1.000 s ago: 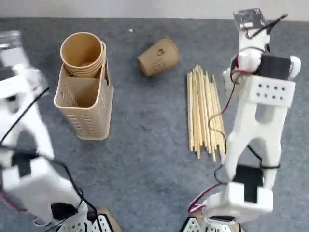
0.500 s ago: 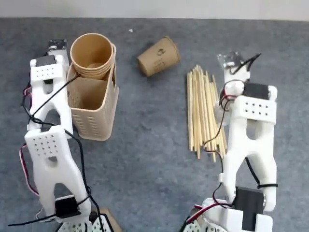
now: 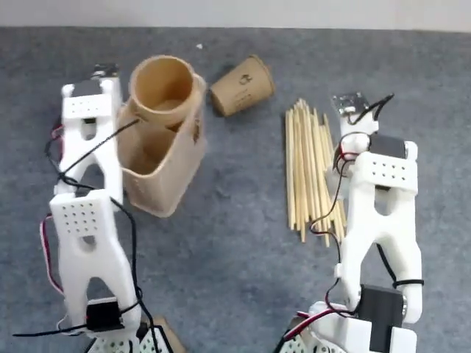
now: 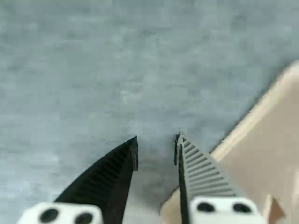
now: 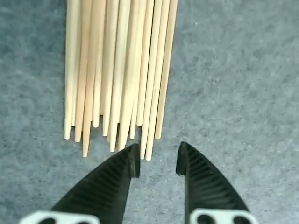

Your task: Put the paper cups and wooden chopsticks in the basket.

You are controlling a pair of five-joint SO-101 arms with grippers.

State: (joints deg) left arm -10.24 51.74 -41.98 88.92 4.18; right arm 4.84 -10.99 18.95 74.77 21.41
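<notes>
left gripper [image 4: 155,144] — jaws a little apart, nothing between them, one finger just beside the basket [image 4: 268,135] wall | right gripper [image 5: 158,156] — jaws parted, empty, just short of the wooden chopsticks [image 5: 117,70] ends | basket tilted, stacked paper cups [image 3: 163,92] inside | lone paper cup [image 3: 241,86] on its side nearby on grey table [image 3: 235,243]
</notes>
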